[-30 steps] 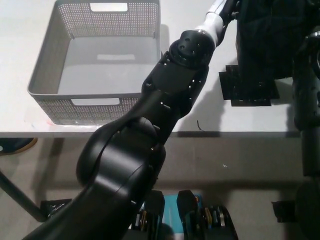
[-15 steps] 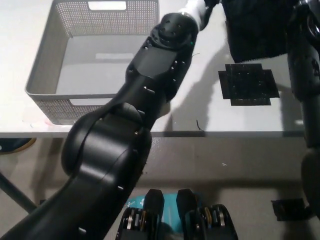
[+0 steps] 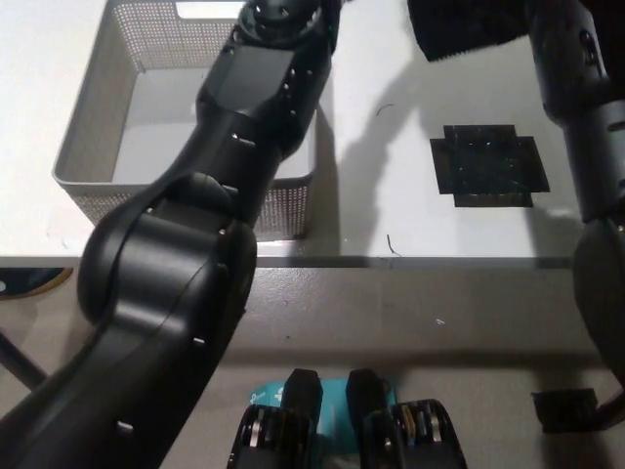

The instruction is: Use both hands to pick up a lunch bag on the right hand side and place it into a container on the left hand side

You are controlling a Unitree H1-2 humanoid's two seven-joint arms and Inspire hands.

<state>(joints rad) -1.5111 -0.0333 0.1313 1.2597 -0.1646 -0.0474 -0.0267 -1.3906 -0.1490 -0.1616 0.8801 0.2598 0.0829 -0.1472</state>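
The black lunch bag [image 3: 457, 27] hangs above the white table at the picture's top edge, and only its lower part shows. My left arm [image 3: 244, 127] crosses over the grey mesh container [image 3: 88, 147] and runs out of the top of the frame, so its white hand is out of sight. My black right arm [image 3: 586, 127] rises along the right side and meets the bag's right side at the top edge. The hand itself cannot be made out against the black bag.
A black cross-shaped mat [image 3: 491, 166] lies on the table [image 3: 391, 215] right of the container, where the bag stood. The table's front edge [image 3: 439, 261] runs across the middle. Below it is floor with a blue object [image 3: 332, 401].
The bag has gone up and to the left, uncovering the whole black mat. My left arm has swung left, now covering the container's right half. The right arm has followed upward.
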